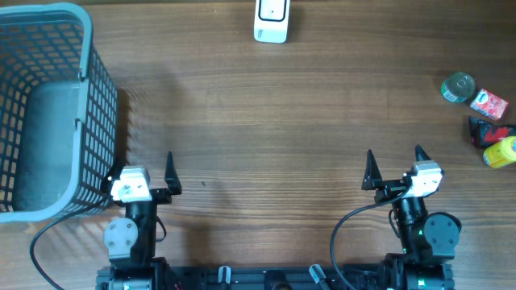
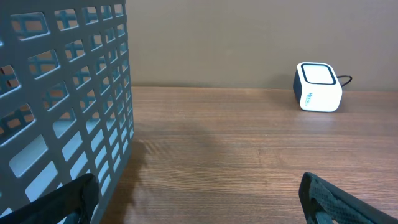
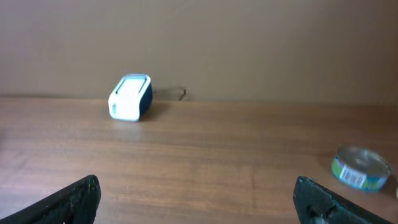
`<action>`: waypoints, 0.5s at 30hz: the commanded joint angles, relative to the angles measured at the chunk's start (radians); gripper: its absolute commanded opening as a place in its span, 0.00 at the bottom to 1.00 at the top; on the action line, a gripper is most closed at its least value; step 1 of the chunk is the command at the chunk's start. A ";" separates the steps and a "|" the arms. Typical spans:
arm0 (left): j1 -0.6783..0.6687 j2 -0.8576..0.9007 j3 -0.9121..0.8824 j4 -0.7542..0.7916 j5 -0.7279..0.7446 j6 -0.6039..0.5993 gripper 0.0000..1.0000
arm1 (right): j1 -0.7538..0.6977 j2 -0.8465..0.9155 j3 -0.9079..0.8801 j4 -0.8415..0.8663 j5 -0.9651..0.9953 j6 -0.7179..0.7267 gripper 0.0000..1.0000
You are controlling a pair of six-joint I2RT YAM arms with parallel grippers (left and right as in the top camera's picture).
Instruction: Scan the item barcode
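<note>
Soft, even light fell from above on the wooden table (image 1: 266, 113) in the overhead view, with no harsh glare. The mesh basket (image 1: 101, 105) at the left threw only a faint, diffuse shadow onto the wood to its right. The white barcode scanner (image 1: 272, 20) at the top edge looked nearly washed out. The left wrist view was fairly crisp far off, and the near basket wall was crisp too. The right wrist view was dimmer and mostly blurred. There the tin can (image 3: 360, 168) at lower right had a smeared label, and the right gripper's fingers (image 3: 71, 200) in the bottom corners were dark but sharp.
</note>
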 commanded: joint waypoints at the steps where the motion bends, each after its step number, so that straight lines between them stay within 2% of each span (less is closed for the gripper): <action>1: 0.005 -0.007 -0.005 0.000 0.004 -0.014 1.00 | -0.008 -0.015 -0.029 0.037 0.029 0.035 1.00; 15: 0.005 -0.007 -0.005 0.000 0.004 -0.014 1.00 | -0.010 -0.014 -0.028 0.032 0.047 0.044 1.00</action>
